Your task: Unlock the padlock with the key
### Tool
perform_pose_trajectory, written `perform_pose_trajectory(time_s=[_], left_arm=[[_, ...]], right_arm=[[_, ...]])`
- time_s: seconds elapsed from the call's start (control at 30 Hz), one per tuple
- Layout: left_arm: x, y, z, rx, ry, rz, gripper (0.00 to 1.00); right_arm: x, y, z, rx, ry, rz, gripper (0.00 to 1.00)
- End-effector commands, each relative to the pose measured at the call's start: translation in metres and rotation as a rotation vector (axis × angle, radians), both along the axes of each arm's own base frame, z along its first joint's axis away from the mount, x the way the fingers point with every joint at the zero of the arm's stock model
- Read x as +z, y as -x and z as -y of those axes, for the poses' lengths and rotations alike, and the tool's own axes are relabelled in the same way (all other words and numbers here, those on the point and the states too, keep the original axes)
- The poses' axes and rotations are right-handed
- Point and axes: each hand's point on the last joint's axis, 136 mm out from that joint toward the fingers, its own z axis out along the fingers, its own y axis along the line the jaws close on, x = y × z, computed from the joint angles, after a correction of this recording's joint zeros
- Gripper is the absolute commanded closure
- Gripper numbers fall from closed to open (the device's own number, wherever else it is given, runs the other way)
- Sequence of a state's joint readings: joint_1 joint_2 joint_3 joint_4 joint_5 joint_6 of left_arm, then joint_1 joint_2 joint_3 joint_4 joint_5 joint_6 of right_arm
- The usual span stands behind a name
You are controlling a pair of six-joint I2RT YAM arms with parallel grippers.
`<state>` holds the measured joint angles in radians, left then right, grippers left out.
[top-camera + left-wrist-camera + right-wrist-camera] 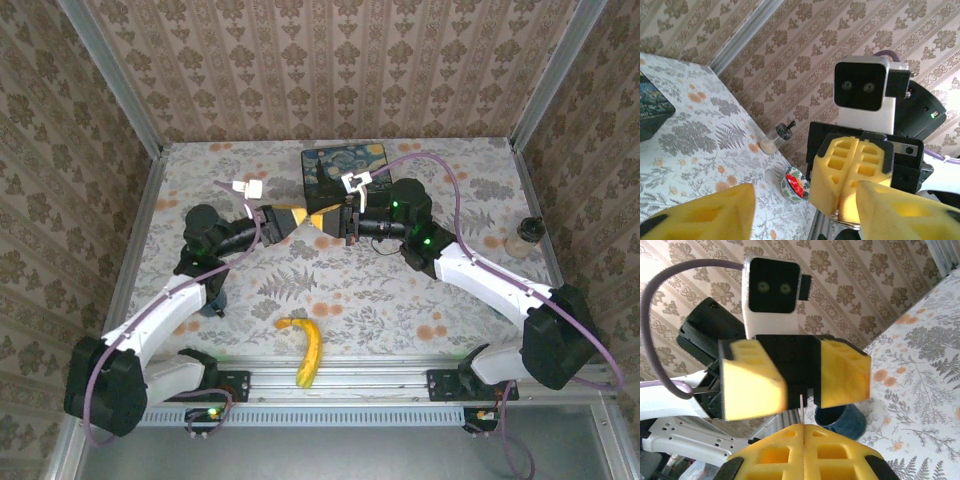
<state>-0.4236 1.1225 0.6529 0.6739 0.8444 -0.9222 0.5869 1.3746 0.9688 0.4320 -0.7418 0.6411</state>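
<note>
The tabletop [400, 300] is covered with a pale sheet printed with grey ferns and orange flowers, and is walled on three sides by patterned panels. A metal rail [340, 385] runs along its near edge. At the far middle lies a dark tin box [345, 170] painted with a starry night, flat on the sheet. A banana [305, 350] lies near the front, curved, its near tip at the rail. By the right edge a small bottle [524, 237] with a dark cap stands upright. The left wrist view shows a small patterned bowl [796, 184] with something red inside. The right wrist view shows a dark blue cup [837, 421] standing on the sheet.
</note>
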Motion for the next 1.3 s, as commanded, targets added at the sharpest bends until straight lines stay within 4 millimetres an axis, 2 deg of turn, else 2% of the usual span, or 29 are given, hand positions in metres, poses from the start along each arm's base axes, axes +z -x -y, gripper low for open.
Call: perform_pose_trajectory(time_s=[0.0,0.17,0.27,0.33,0.4,0.43,0.57,0.7,0.8,1.27], left_arm=[[0.021,0.006,0.004,-0.040,0.040,0.078,0.52],[0.022,0.007,0.005,-0.046,0.045,0.080,0.65],[0.022,0.007,0.005,-0.040,0.046,0.082,0.77],[0.023,0.007,0.006,-0.043,0.047,0.085,0.87],[0.023,0.007,0.006,-0.044,0.047,0.079,0.98],[0.023,0.005,0.006,-0.041,0.048,0.071,1.00],[0.023,0.002,0.005,-0.020,0.057,0.046,1.00],[0.026,0.000,0.002,0.011,0.065,0.038,1.00],[0.026,-0.003,-0.001,0.040,0.069,0.027,1.00],[0.024,-0.007,0.001,0.050,0.086,-0.002,1.00]], right_arm=[[0.004,0.002,-0.001,0.028,-0.026,-0.001,1.00],[0.005,0.003,-0.001,0.033,-0.029,-0.005,1.00],[0.007,0.004,-0.002,0.039,-0.032,-0.006,1.00],[-0.004,-0.001,-0.005,0.041,-0.019,-0.033,1.00],[-0.005,-0.002,-0.005,0.038,-0.019,-0.040,1.00],[-0.005,-0.003,-0.005,0.035,-0.019,-0.041,1.00],[-0.009,-0.008,-0.004,-0.002,-0.015,-0.057,1.00],[-0.013,-0.012,-0.003,-0.024,-0.026,-0.072,0.75],[-0.014,-0.013,-0.004,-0.023,-0.049,-0.083,0.65],[-0.010,-0.016,-0.007,-0.015,-0.088,-0.087,0.61]])
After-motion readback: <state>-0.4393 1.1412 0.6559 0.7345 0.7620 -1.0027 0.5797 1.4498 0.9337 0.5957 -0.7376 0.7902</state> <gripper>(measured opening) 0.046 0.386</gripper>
